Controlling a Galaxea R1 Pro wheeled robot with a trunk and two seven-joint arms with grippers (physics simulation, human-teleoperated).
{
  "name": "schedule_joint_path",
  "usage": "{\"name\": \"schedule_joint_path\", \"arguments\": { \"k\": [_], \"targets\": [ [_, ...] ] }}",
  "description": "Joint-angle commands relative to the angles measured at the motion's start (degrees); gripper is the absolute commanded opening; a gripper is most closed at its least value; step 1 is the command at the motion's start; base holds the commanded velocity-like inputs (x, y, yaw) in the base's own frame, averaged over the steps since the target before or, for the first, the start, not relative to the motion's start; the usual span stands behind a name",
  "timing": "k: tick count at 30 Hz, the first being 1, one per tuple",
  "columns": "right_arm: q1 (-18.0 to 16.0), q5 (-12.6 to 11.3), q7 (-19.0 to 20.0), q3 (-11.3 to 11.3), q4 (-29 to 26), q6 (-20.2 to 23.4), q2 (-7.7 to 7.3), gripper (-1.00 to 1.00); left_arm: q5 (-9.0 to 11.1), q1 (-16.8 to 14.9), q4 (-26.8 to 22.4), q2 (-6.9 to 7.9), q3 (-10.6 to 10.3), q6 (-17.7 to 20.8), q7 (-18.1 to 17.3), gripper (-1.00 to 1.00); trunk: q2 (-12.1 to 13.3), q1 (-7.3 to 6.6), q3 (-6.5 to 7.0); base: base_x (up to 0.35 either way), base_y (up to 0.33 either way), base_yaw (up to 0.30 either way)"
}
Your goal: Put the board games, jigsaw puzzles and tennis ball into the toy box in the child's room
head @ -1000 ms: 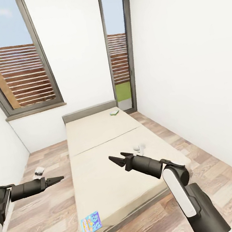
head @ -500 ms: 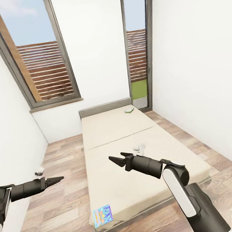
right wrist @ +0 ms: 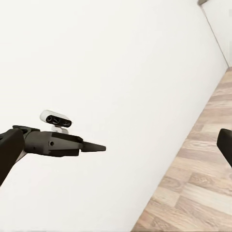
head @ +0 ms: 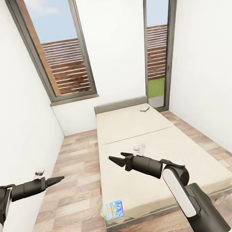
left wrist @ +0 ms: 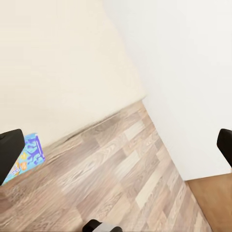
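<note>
The right gripper hangs in the air above the near half of the bed, its two dark fingers spread apart with nothing between them. The left gripper is held out over the wood-plank floor beside the left-hand wall; from here its fingers look drawn into one narrow point, and the right wrist view shows the same slim tip, so the jaws seem together and empty, though the left wrist view shows dark finger ends at both edges, so I cannot say for sure.

Out from the arms, a blue board game with colourful print lies flat at the near left corner of the mattress, right at the foot edge; it shows again by the floor line in the left wrist view. A second, green-and-white board game lies far up the bed, near the grey headboard on the right side. Behind the bed stand two tall dark-framed windows in the white walls.
</note>
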Motion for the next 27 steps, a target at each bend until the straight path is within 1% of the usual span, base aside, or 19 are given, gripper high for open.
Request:
{"name": "schedule_joint_path", "arguments": {
  "k": [1, 12, 24, 27],
  "targets": [
    [-0.05, -0.24, 0.00, -0.06, -0.04, 0.39, 0.02, 1.00, -0.60, -0.08, -0.03, -0.06, 0.21, 0.60, -0.47, 1.00, -0.10, 0.02, -0.11, 0.000, 0.000, 0.284],
    [-0.05, -0.18, -0.01, -0.06, -0.04, 0.39, 0.02, 1.00, -0.67, -0.08, -0.03, -0.24, 0.21, 0.60, -0.47, 1.00, -0.10, 0.02, -0.11, -0.005, 0.000, 0.284],
    [-0.05, -0.23, 0.01, -0.06, -0.04, 0.39, 0.02, 1.00, -0.77, -0.08, -0.03, -0.28, 0.22, 0.60, -0.47, 1.00, -0.10, 0.02, -0.11, -0.068, 0.002, 0.284],
    [-0.05, -0.29, 0.11, -0.06, -0.04, 0.39, -0.04, 1.00, -0.78, -0.08, -0.03, -0.30, 0.21, 0.60, -0.47, 1.00, -0.10, 0.02, -0.11, -0.009, 0.101, 0.261]
  ]
}}
